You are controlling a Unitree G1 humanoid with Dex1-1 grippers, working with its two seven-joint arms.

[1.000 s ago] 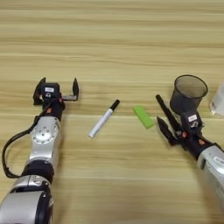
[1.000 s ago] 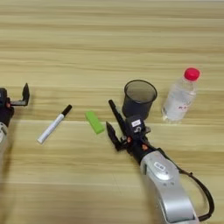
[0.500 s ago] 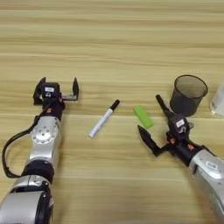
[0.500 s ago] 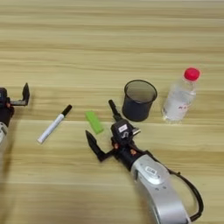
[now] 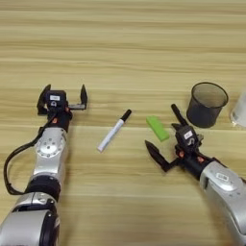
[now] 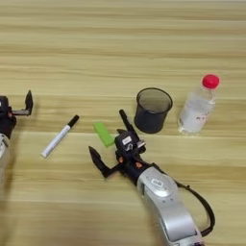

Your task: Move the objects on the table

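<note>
On the light-wood table (image 5: 125,43) a small green block (image 5: 157,128) lies right of centre. My right gripper (image 6: 106,131) is open wide, low over the table, with one black finger to the right of the block and the other in front of it. The fingers do not touch it. A white marker with a black cap (image 5: 114,130) lies slanted just left of the block. A black mesh cup (image 6: 153,110) stands upright to the right, and past it a clear bottle with a red cap (image 6: 197,105). My left gripper (image 5: 63,94) rests open at the left, holding nothing.
My right forearm (image 6: 161,194) reaches in from the lower right, close beside the cup's base. My left arm (image 5: 48,158) lies along the left edge with a black cable looping beside it.
My right gripper has swung left from beside the cup to the green block, and its fingers have spread from partly open to wide apart. The left arm and the objects stayed put.
</note>
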